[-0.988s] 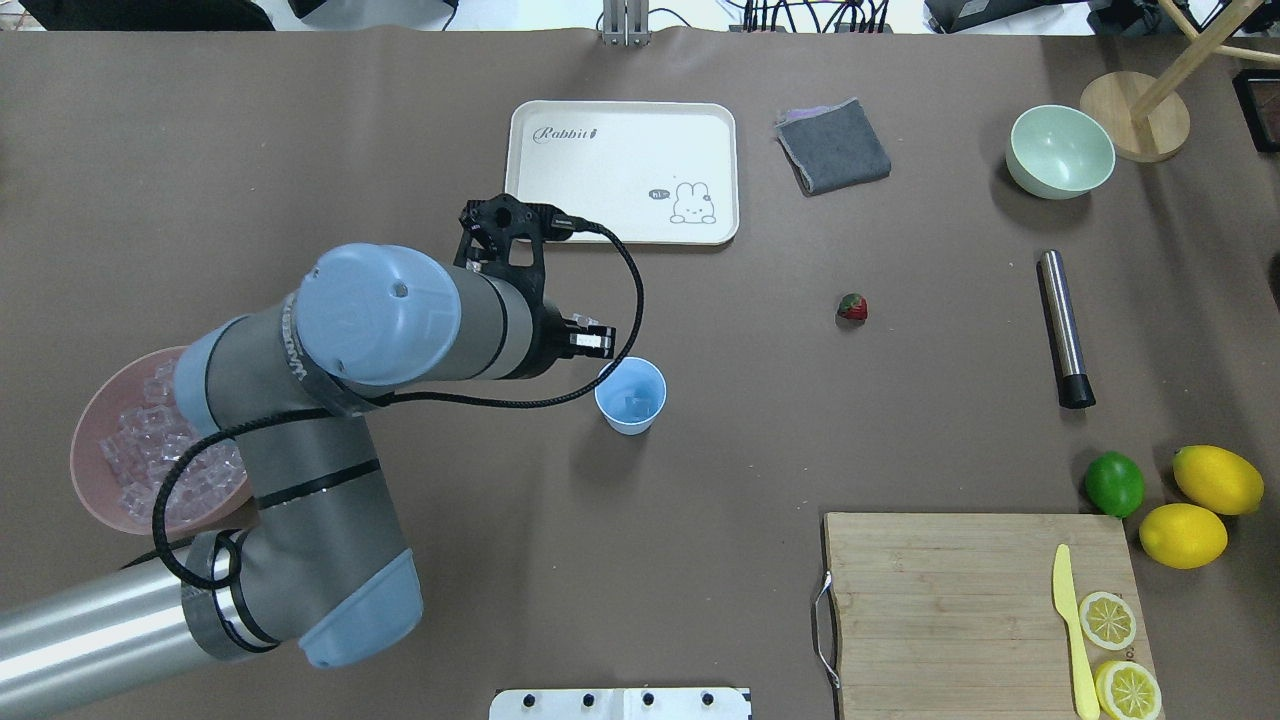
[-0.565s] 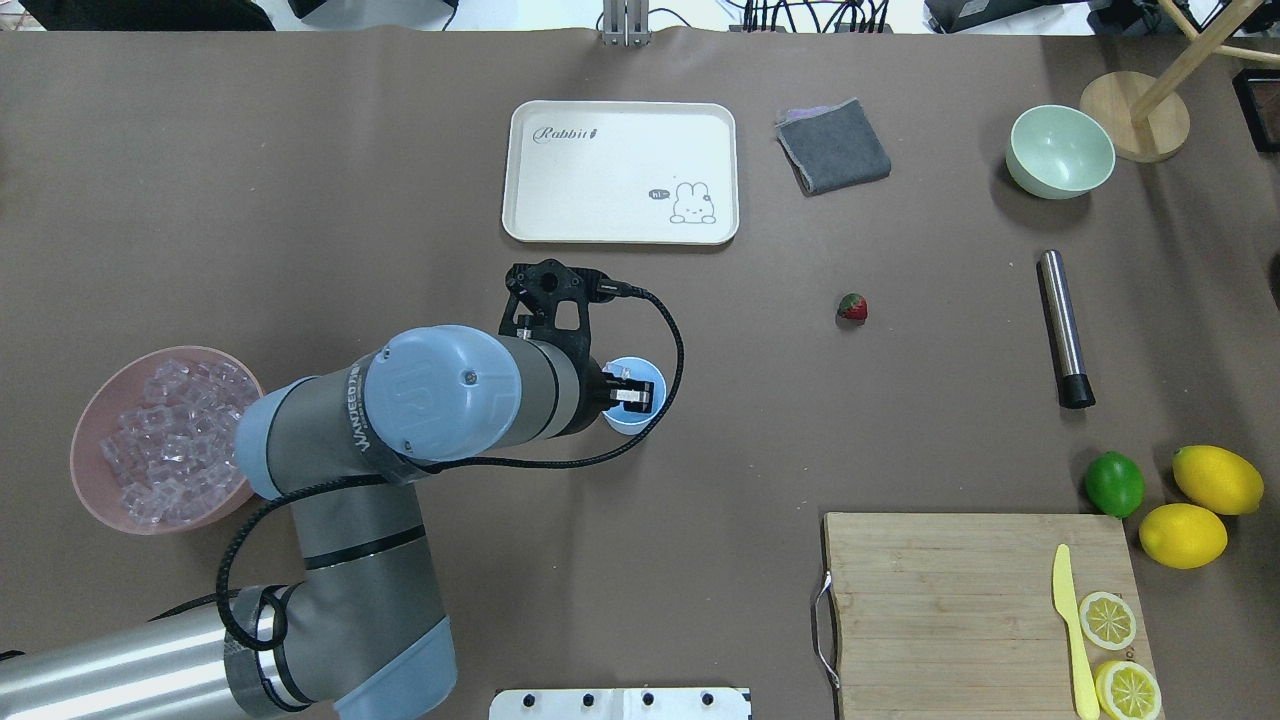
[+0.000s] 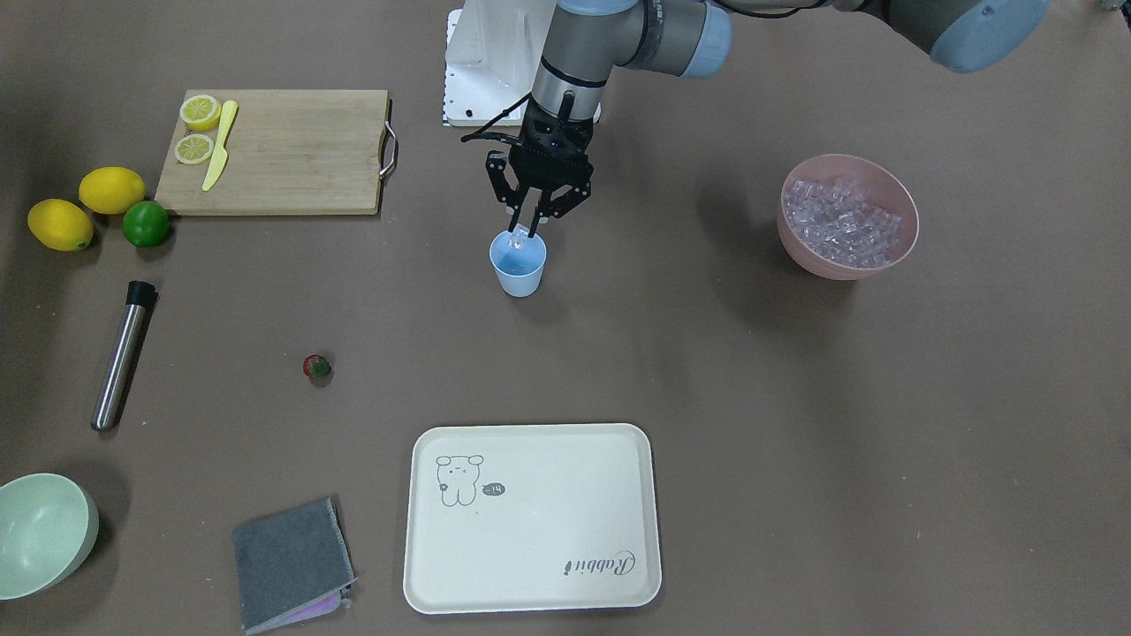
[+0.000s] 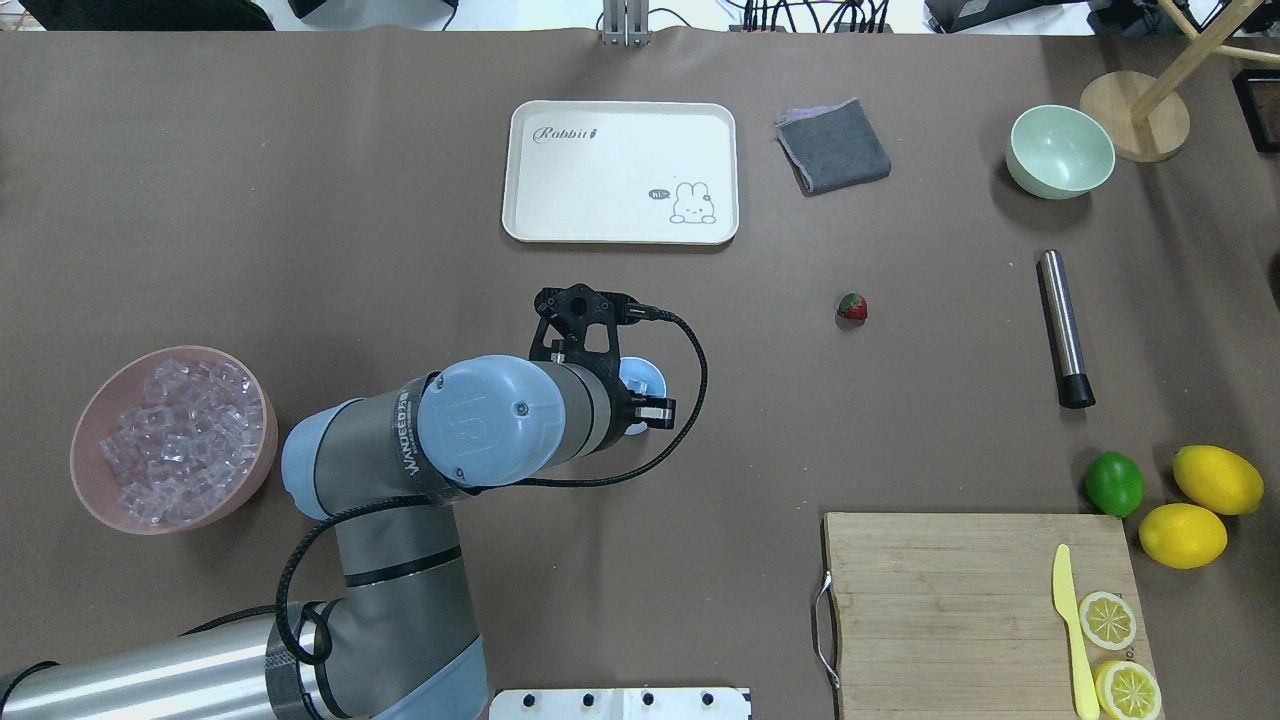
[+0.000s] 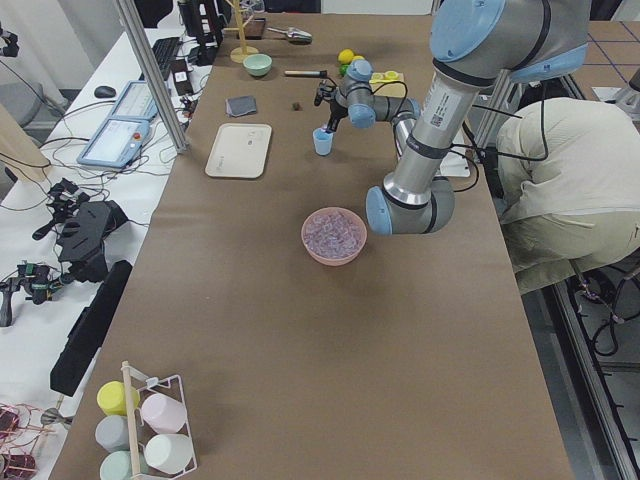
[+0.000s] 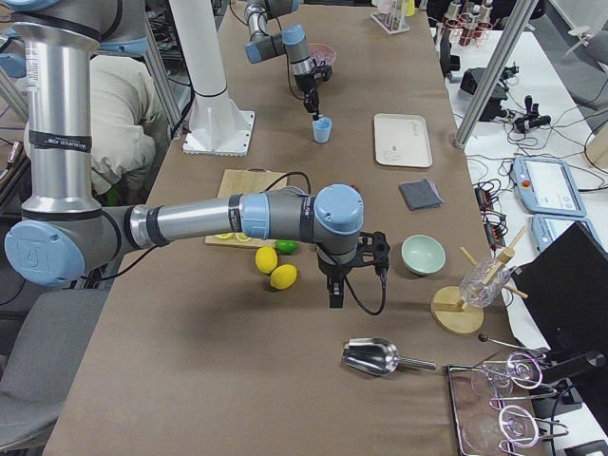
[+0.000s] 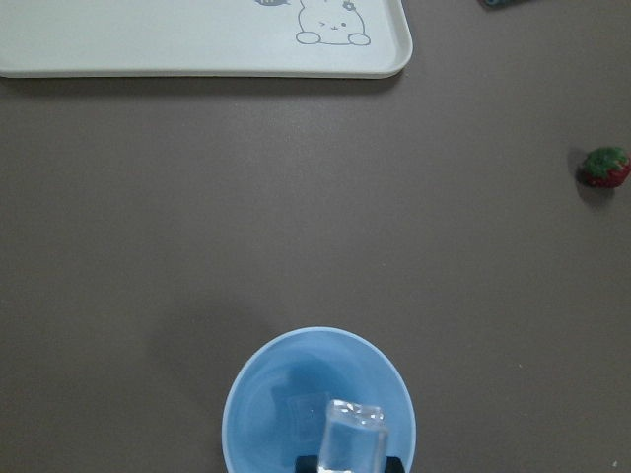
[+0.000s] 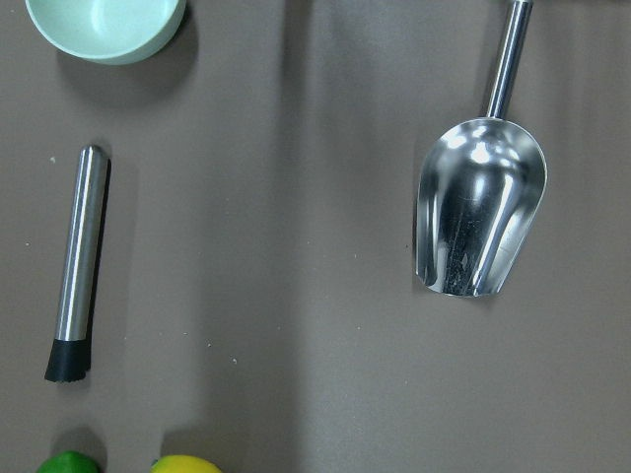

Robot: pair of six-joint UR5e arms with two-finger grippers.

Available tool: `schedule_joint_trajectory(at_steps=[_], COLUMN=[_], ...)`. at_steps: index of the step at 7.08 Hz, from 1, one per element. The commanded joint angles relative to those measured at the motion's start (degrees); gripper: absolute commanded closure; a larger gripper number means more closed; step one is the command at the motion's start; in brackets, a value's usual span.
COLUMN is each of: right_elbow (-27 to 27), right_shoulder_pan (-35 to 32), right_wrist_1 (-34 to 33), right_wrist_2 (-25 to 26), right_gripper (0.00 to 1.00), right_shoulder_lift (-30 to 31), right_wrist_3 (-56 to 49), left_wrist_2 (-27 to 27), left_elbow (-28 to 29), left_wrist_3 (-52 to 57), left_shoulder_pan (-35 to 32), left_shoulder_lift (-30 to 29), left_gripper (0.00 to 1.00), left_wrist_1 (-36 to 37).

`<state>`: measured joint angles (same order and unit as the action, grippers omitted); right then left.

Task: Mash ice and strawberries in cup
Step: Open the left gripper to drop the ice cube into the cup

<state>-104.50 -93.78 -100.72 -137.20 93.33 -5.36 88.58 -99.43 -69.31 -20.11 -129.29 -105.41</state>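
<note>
The table (image 4: 300, 200) wears a matte brown sheet with faint creases. Past its end stands a white bench (image 5: 50, 150) littered with cables and screens, and a person (image 5: 570, 190) in beige bends by the robot's base.

The smooth light-blue plastic cup (image 3: 518, 265) stands upright near the table's middle. It tapers to its base, and one piece of ice (image 7: 296, 406) lies on its bottom. The left pincer (image 3: 527, 231) hangs just over the cup's mouth, easing open around a glassy ice cube (image 7: 352, 439). A round pink bowl (image 3: 831, 262), well apart from the cup, is heaped with clear cubes (image 3: 839, 221).

The small red strawberry (image 4: 852, 307) with its green cap lies bare on the sheet, apart from the cup. A cream tray (image 4: 600, 190) bears a rabbit drawing.

The right pincer (image 6: 334, 293) hovers near a shiny metal scoop (image 8: 478, 207); I cannot tell whether it is parted or closed.
</note>
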Motion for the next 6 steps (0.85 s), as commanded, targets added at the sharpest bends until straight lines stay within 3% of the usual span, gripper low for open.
schedule_joint_trajectory(at_steps=[1,3,4,6], right_elbow=[0.0,0.0,0.0,0.0], right_shoulder_pan=[0.0,0.0,0.0,0.0], right_wrist_1=[0.0,0.0,0.0,0.0], right_wrist_2=[0.18,0.09,0.0,-0.17], right_gripper=[0.0,0.0,0.0,0.0], right_shoulder_lift=[0.09,0.01,-0.08,0.01], right_wrist_3=[0.0,0.0,0.09,0.09], left_wrist_2=[-0.34,-0.08,1.58,10.61], left_elbow=[-0.06,-1.03,-3.12,-12.5], left_wrist_3=[-0.03,0.14,1.36,14.23], left_shoulder_pan=[0.08,-0.62,-4.02,-12.54], left_shoulder_lift=[-0.08,-0.17,1.57,8.75], left_gripper=[0.05,0.03,0.03,0.03], left_wrist_1=[0.02,0.46,2.29,11.58])
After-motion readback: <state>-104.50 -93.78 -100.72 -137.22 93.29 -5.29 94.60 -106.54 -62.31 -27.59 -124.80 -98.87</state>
